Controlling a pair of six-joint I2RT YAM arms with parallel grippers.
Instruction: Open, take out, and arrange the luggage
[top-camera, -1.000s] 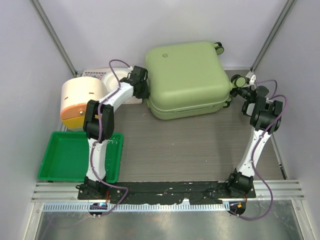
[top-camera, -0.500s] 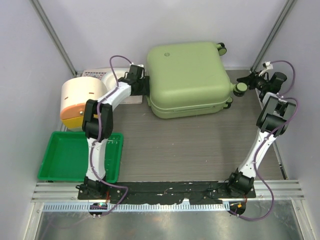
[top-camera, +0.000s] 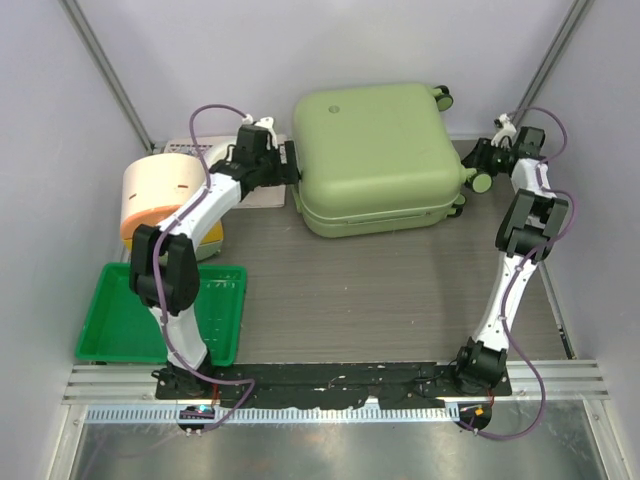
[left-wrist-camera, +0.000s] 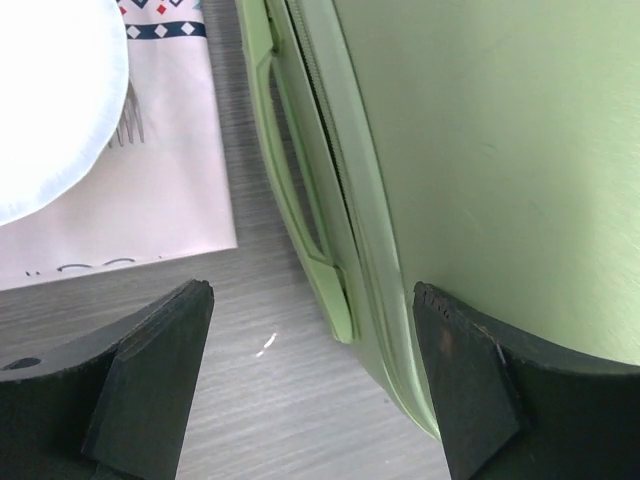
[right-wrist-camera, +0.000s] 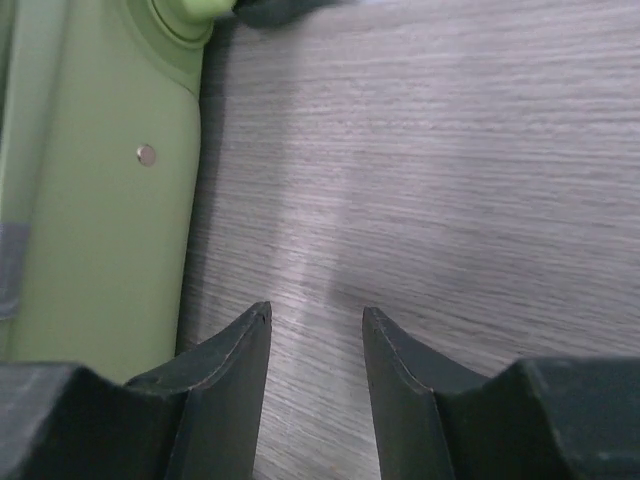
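While the left gripper (left-wrist-camera: 312, 292) is spread wide and empty, the side handle (left-wrist-camera: 300, 215) and zip seam of the case (left-wrist-camera: 480, 150) are framed just beyond its fingers. The right gripper (right-wrist-camera: 316, 312) is parted more narrowly, also empty, beside the wheeled end. The case is laid flat and closed at the back of the table (top-camera: 380, 300). Its shell is judged stiff, smooth and slippery; a firmer hold is offered by the handle or lid rim.

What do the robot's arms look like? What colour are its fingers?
The left arm and right arm are thin white tubes with chunky black joints. A purple cable loops along each one. The fingers are dark, nearly black, and wedge-shaped with blunt tips.
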